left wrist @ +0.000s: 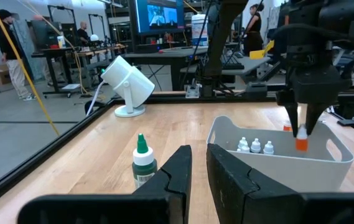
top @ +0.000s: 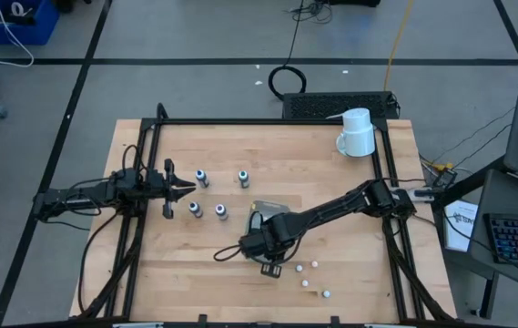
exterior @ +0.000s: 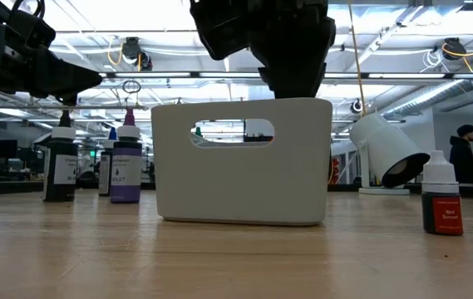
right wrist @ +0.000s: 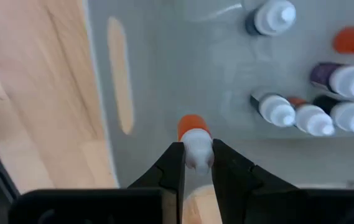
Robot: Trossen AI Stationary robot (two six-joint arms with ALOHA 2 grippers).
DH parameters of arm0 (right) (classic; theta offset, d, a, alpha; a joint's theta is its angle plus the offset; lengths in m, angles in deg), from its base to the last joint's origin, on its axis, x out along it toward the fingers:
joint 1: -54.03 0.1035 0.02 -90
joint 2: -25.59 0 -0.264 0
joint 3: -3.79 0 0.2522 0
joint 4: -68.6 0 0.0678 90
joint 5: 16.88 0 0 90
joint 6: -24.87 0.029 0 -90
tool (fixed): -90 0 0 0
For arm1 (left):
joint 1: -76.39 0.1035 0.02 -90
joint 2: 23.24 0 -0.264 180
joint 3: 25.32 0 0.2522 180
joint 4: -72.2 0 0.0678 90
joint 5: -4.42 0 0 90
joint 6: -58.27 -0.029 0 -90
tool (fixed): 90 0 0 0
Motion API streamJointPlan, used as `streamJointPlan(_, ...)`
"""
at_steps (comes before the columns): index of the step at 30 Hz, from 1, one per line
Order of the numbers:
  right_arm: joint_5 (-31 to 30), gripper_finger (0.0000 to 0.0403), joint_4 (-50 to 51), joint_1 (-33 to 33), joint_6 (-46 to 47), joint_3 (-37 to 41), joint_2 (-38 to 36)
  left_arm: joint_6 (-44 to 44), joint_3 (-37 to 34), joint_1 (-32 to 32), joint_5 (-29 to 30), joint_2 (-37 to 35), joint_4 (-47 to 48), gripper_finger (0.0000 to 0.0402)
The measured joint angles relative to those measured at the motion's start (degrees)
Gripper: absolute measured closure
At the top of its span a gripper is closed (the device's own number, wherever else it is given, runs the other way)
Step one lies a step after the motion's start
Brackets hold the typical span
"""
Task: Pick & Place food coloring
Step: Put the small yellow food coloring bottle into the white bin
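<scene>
Right now your right gripper (right wrist: 196, 163) is clamped on the white cap of an orange food coloring bottle (right wrist: 192, 138), holding it just over the open top of the white bin (left wrist: 288, 163) near the table's middle. Inside that bin, several white-capped bottles (right wrist: 313, 116) already stand together at one side. Your left gripper (left wrist: 199, 167) waits with its fingers slightly apart at the left side of the wooden table (top: 331, 191), pointing toward four dark-capped bottles (top: 218, 193) that stand on the boards just beyond it. A few more small bottles (top: 306, 272) sit near the front edge. A white lamp stands at the far right corner.
</scene>
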Motion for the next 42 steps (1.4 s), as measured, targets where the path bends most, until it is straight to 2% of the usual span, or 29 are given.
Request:
streamJointPlan(7, 0.0, 0.0355, -4.7, 0.0, 0.0, 4.4, 0.0, 0.0, 0.0, 0.0, 0.0, 0.0, 0.0, 0.0344)
streamJointPlan(29, 1.7, 0.0353, -9.3, -0.2, -0.6, 8.4, -0.1, 0.0, 0.0, 0.0, 0.0, 0.0, 0.0, 0.0344)
streamJointPlan(38, 1.8, 0.0302, -9.5, -0.2, 0.1, 8.5, 0.0, 0.0, 0.0, 0.0, 0.0, 0.0, 0.0, 0.0344)
streamJointPlan(42, 1.8, 0.0291, -9.6, -0.2, 0.5, 8.5, -0.2, 0.0, 0.0, 0.0, 0.0, 0.0, 0.0, 0.0344)
